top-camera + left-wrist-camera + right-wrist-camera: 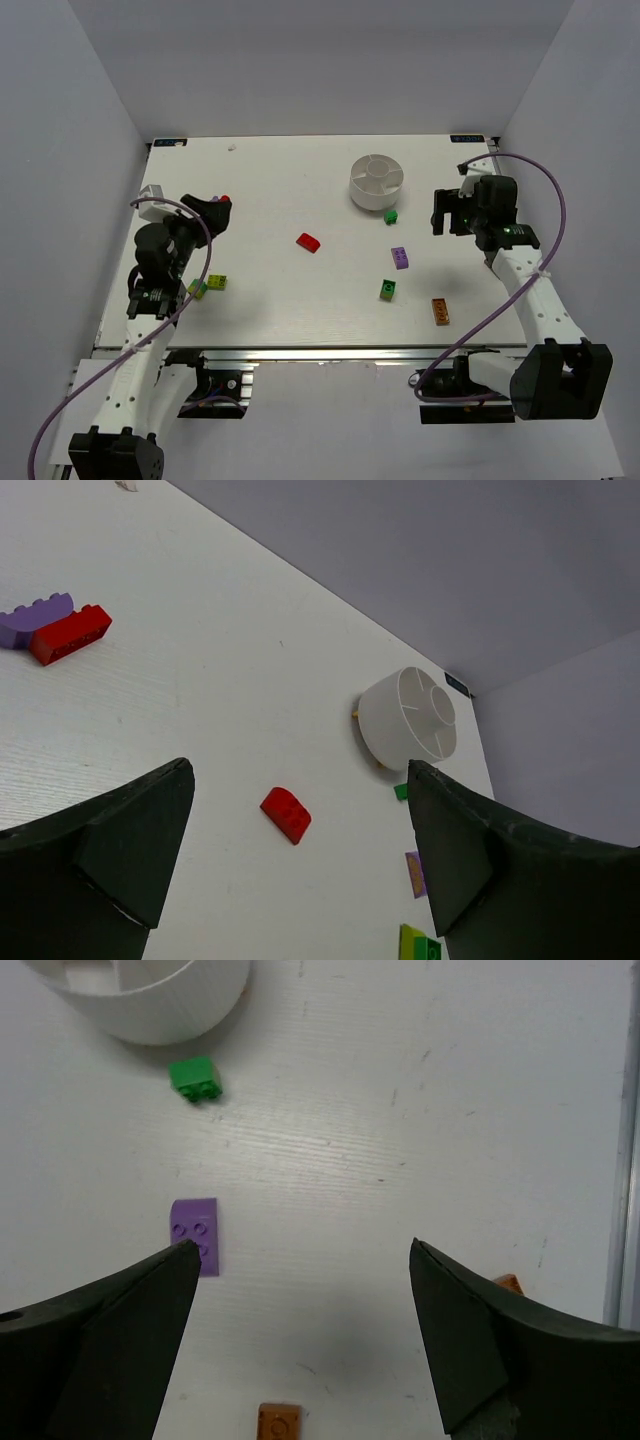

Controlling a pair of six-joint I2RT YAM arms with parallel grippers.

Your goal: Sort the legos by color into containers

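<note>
White wood-grain table (300,290) bears studded legos (309,242), ribbed round dish (377,183); left hand (298,775), right hand (300,1250) gape empty.

My top view looks down from high behind the near edge, far enough back to hold the whole bench (300,170). The left wrist camera sits high, facing across toward the white dish (385,730) at centre right. The right wrist camera looks almost straight down, close in. All three share the dish and the green brick (195,1078) beside it.
</note>
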